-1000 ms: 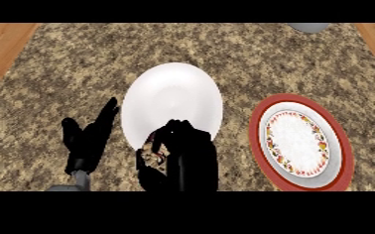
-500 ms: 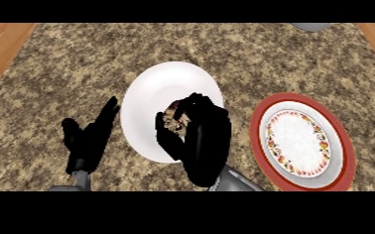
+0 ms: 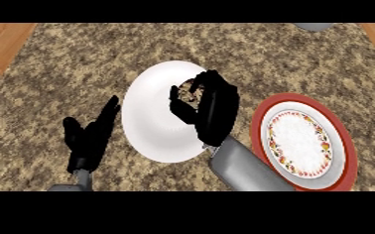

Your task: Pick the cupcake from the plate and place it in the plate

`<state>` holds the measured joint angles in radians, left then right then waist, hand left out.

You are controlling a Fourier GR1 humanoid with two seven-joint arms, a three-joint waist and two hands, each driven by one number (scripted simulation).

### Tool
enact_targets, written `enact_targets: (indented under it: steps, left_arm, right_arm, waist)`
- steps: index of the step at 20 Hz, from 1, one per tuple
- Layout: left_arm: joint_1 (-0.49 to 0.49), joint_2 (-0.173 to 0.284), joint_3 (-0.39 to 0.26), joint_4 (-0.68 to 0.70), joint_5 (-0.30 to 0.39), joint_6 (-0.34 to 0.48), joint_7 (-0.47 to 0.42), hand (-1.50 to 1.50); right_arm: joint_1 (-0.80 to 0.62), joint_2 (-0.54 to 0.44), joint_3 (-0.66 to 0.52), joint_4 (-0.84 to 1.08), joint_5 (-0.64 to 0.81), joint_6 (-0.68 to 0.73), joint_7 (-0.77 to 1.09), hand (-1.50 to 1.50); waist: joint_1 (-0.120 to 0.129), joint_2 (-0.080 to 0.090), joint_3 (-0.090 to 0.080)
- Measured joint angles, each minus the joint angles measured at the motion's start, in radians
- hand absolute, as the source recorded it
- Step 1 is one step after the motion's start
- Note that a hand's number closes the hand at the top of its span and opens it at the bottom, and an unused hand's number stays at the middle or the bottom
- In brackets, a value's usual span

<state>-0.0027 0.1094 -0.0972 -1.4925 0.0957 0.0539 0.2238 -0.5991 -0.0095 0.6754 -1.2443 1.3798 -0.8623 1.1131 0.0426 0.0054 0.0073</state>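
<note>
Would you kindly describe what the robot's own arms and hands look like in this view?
Both hands are matte black, with slender jointed fingers and a thumb: the left hand and the right hand. Each sits on a smooth, plain grey forearm. No cables, markings or sleeves are visible.

a plain white plate is seen on a counter speckled in brown, tan and black. a second plate is rimmed in red, with a white centre ringed by a band of small red and yellow marks. both hands are black, on grey forearms.
</note>
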Motion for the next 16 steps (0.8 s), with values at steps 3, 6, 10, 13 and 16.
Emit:
enact_targets:
  steps: [3, 6, 10, 13, 16]
  left_arm:
    - [0.002, -0.004, -0.006, -0.007, -0.006, 0.002, 0.001, 0.00]
    - [-0.006, -0.004, -0.008, -0.002, -0.009, -0.003, -0.005, 0.00]
    - [-0.018, -0.009, -0.009, 0.004, -0.011, -0.006, -0.004, 0.00]
    - [-0.015, -0.002, -0.002, -0.002, -0.003, -0.016, 0.004, 0.00]
    - [-0.011, -0.001, 0.000, -0.005, -0.004, -0.015, 0.007, 0.00]
  right_arm:
    - [-0.015, 0.003, -0.031, 0.077, -0.121, 0.027, 0.014, -1.50]
    - [-0.047, 0.005, -0.039, 0.177, -0.273, 0.021, -0.012, -1.50]
    - [-0.107, 0.008, -0.041, 0.293, -0.484, -0.043, -0.117, -1.50]
    - [-0.131, 0.008, -0.036, 0.330, -0.615, -0.098, -0.237, -1.50]
    - [-0.132, 0.007, -0.039, 0.312, -0.698, -0.172, -0.353, -1.50]
  waist:
    - [0.007, 0.003, 0.000]
    - [0.017, 0.008, 0.000]
    - [0.025, 0.012, 0.001]
    - [0.027, 0.012, 0.001]
    - [0.021, 0.010, 0.001]
